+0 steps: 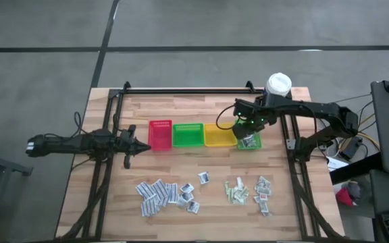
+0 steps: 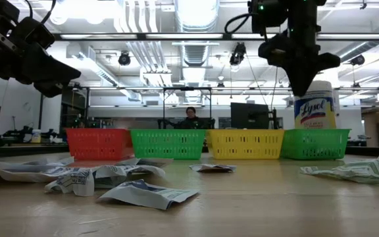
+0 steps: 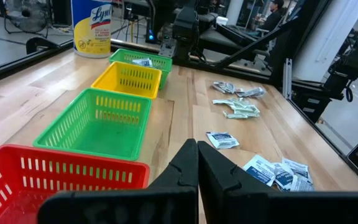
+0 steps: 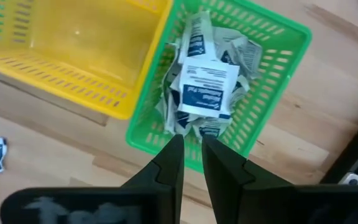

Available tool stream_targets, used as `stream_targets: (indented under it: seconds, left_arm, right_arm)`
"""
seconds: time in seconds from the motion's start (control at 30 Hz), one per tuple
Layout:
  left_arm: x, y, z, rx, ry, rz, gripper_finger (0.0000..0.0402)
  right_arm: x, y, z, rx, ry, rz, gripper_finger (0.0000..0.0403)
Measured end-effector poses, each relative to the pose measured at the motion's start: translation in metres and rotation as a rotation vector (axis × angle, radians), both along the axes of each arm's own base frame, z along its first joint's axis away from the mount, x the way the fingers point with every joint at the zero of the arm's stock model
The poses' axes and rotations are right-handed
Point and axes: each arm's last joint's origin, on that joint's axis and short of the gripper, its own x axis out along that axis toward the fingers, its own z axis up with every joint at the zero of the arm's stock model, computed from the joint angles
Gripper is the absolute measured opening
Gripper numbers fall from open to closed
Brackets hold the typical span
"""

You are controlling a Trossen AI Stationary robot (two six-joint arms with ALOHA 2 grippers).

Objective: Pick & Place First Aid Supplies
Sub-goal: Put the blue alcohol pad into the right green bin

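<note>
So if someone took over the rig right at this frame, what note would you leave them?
Left gripper: shut, empty, waiting by the red bin.
Right gripper: above the small green bin at the right end of the row, fingers nearly together, nothing between them.
Done: a heap of sachets lies in that small green bin.
Left: loose supplies on the table: a white-blue cluster, a pale green and white-red cluster, and a single sachet between them. The red, large green and yellow bins look empty.
</note>
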Motion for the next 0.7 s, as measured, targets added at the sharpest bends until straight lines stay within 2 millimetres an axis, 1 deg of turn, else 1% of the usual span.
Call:
stream_targets:
  seconds: [0.17,0.4,0.53,0.7]
  left_arm:
    - [0.0,0.0,0.0,0.0,0.0,0.0,0.0]
    - [0.0,0.0,0.0,0.0,0.0,0.0,0.0]
    - [0.0,0.0,0.0,0.0,0.001,0.0,0.0]
    - [0.0,0.0,0.0,0.0,0.0,0.0,0.0]
  right_arm:
    - [0.001,0.004,0.001,-0.001,-0.003,0.015,0.0043]
    - [0.003,0.007,-0.002,0.008,-0.017,0.033,0.0044]
    - [0.013,0.02,-0.002,0.066,-0.108,0.137,0.0043]
    - [0.032,0.047,0.001,0.058,-0.264,0.266,0.0044]
